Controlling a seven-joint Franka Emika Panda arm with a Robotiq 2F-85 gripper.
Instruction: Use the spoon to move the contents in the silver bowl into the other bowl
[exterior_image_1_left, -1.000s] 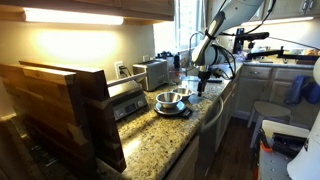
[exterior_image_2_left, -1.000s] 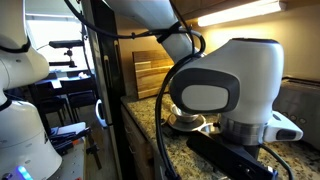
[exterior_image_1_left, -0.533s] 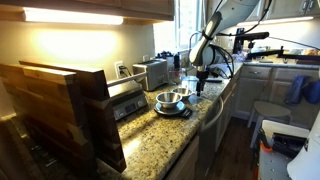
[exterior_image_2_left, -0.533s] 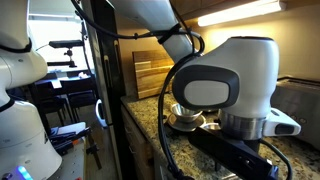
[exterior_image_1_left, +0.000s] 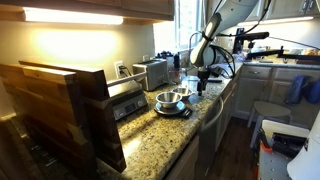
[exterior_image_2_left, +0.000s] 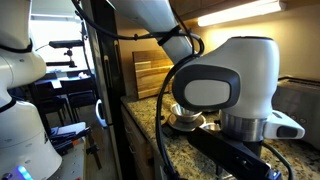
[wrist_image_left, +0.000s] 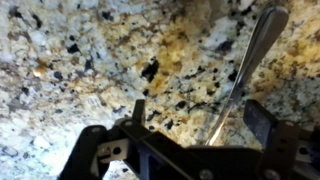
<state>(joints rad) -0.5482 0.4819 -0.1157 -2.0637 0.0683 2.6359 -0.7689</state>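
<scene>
Right now my claw (wrist_image_left: 197, 110) hangs wide open above the speckled tan-and-black granite counter (wrist_image_left: 80, 50), gripping nothing. A slim shiny metal spoon (wrist_image_left: 248, 65) lies on the stone, its handle running in between my jaws, nearer one finger; whether it touches I cannot tell. In an exterior view the round, shiny steel silver bowl (exterior_image_1_left: 170, 98) sits just beside my claw, toward the boxy silver toaster (exterior_image_1_left: 152, 72).
</scene>
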